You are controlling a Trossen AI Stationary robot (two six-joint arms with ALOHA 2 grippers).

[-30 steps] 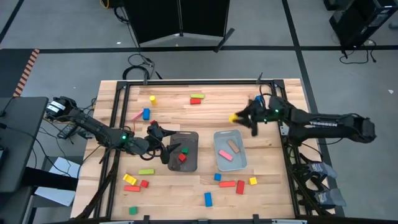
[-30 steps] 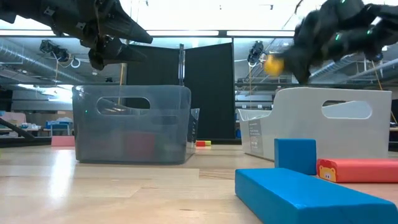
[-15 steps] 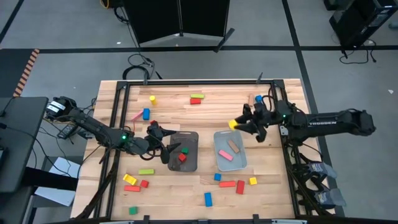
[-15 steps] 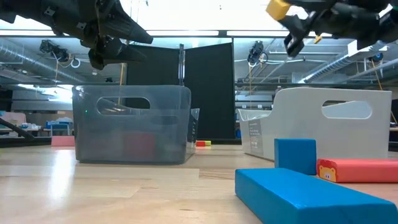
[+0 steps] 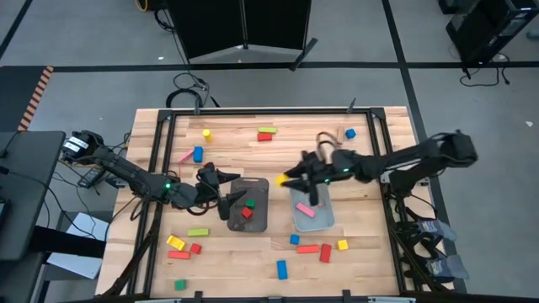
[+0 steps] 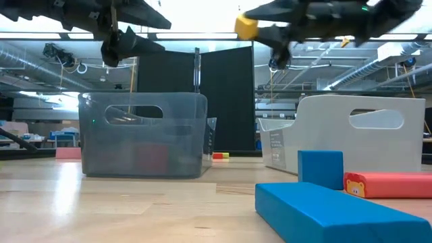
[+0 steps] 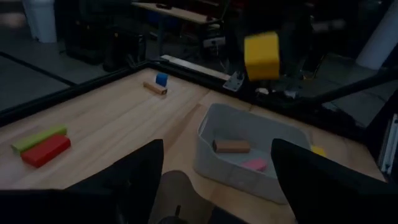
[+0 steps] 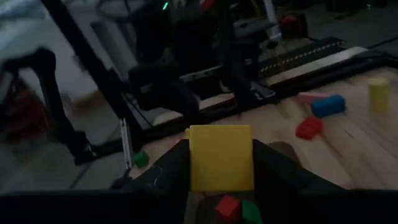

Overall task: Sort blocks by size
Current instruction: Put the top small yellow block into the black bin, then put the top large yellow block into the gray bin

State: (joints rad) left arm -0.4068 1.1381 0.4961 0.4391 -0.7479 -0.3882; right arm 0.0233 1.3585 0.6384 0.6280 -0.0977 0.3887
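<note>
Right claw (image 5: 286,179) is closed on a yellow cube (image 8: 221,157), held in the air betw. the dark grey tray (image 5: 263,187) and the pale tray (image 5: 296,217), just by the pale tray's far-left corner; in the high view the cube is mostly hidden by the fingers, only a yellow speck shows, but the low view (image 6: 246,27) and left wrist view (image 7: 262,55) show it clearly, well above the tabletop (image 5: 236,151). Left claw (image 5: 226,192) hangs at the dark tray's left edge, fingers spread wide, nothing betw. them; in its own wrist view the fingertips are in sight. Dark tray holds a red cube (image 5: 247,214) and a green cube (image 5: 249,203), partly covered by the left claw. Pale tray holds a tan bar (image 7: 231,146) and a pink bar (image 5: 306,210); from above the tan one is hidden under the right arm. Rest of the blocks lie scattered: green-over-red pair (image 5: 266,133), blue block (image 5: 198,154), yellow block (image 5: 206,133) at the far side; blue bar (image 5: 281,268), red bar (image 5: 308,249), small yellow cube (image 5: 343,245) at the near side. In the low view the near blue bar (image 6: 337,212) is cut off at the frame's bottom.
</note>
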